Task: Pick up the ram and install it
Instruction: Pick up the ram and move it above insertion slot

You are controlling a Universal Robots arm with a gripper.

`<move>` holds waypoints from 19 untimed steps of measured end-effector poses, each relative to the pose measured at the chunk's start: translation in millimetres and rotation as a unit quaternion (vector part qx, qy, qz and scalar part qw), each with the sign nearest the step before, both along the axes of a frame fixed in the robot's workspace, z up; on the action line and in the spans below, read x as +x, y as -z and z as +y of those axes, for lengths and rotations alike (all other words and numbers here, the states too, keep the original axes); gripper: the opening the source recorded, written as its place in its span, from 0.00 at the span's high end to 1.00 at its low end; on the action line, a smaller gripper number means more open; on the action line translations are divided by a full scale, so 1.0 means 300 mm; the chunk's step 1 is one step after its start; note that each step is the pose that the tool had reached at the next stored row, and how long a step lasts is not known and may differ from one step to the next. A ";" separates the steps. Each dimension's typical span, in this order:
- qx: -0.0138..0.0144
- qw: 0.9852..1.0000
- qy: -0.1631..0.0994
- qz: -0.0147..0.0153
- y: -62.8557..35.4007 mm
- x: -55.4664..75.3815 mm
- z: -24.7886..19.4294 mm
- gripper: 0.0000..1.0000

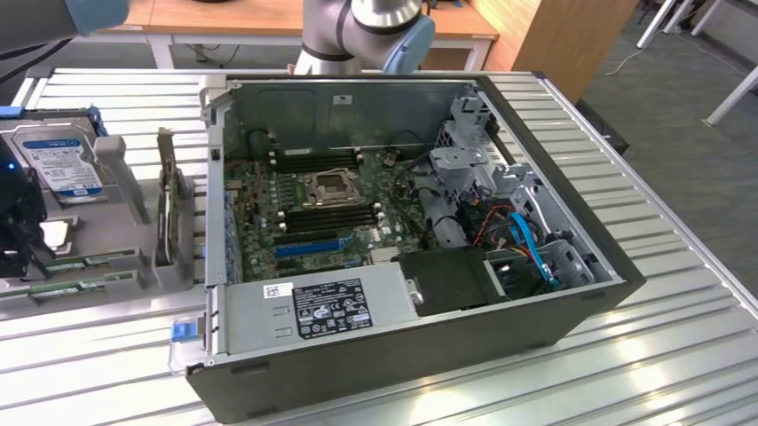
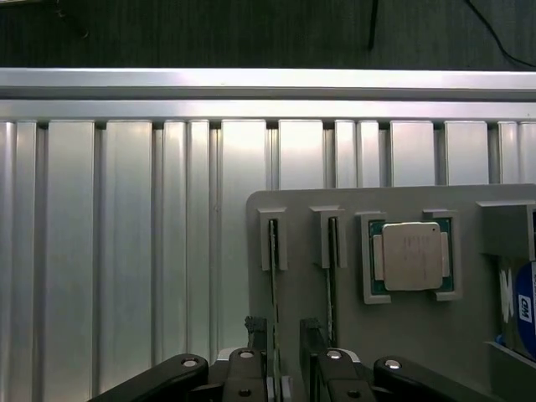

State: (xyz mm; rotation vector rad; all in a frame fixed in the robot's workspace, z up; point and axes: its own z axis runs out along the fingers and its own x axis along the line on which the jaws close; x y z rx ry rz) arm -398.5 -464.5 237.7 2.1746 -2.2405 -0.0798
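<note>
Green along its thin upper edge, the ram (image 2: 273,276) stands on its long edge in a slotted grey fixture (image 2: 402,335). The fixture rests on the ribbed aluminium table (image 2: 126,251) beside the open computer case (image 1: 474,355). The hand (image 2: 282,335) is positioned over the ram with its fingers (image 2: 311,335) apart. The stick passes through the gap between them, nearer to one finger than the other, and no contact is evident. The ram's long axis runs parallel to the inner finger faces, so the fingers face its two broad sides. A second ram stick (image 2: 332,268) stands parallel in the neighbouring slot, just outside one finger, with a processor chip (image 2: 410,255) seated beyond it. The black memory slots (image 1: 332,216) lie inside the case, toward the exterior view's right of the fixture. Their long axes run roughly across that view.
</note>
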 end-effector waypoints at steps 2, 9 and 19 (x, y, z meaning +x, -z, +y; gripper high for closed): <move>0.000 1.000 0.000 0.000 0.008 0.000 0.000 0.70; 0.000 1.000 0.000 0.000 0.031 0.000 0.000 0.70; 0.000 1.000 0.000 0.000 0.068 0.000 0.000 0.70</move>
